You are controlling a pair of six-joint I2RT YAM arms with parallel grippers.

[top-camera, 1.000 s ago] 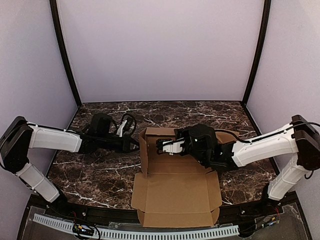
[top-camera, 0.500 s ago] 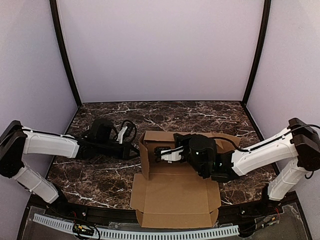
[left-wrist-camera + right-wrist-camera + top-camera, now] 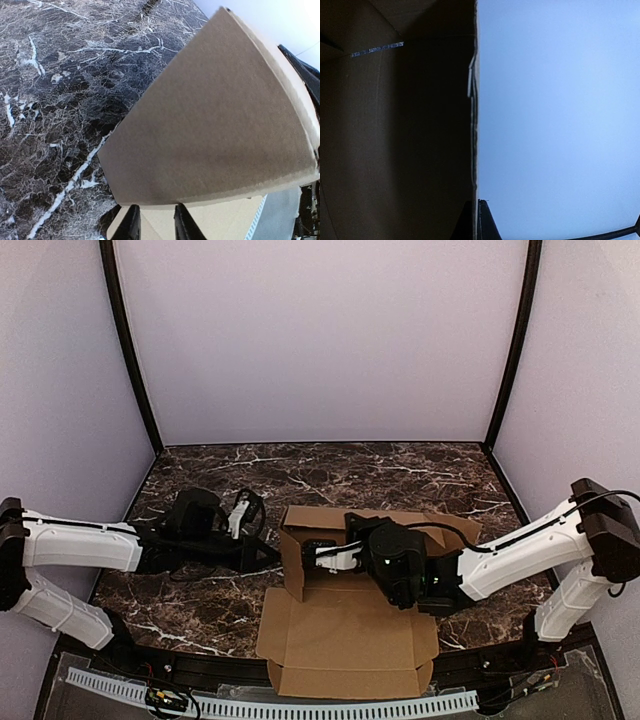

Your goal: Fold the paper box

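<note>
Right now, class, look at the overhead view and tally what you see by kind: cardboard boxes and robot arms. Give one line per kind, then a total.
paper box: 1
robot arms: 2 (left arm, right arm)
total: 3

No lettering reads anywhere (the paper box [image 3: 345, 635] is plain brown).
</note>
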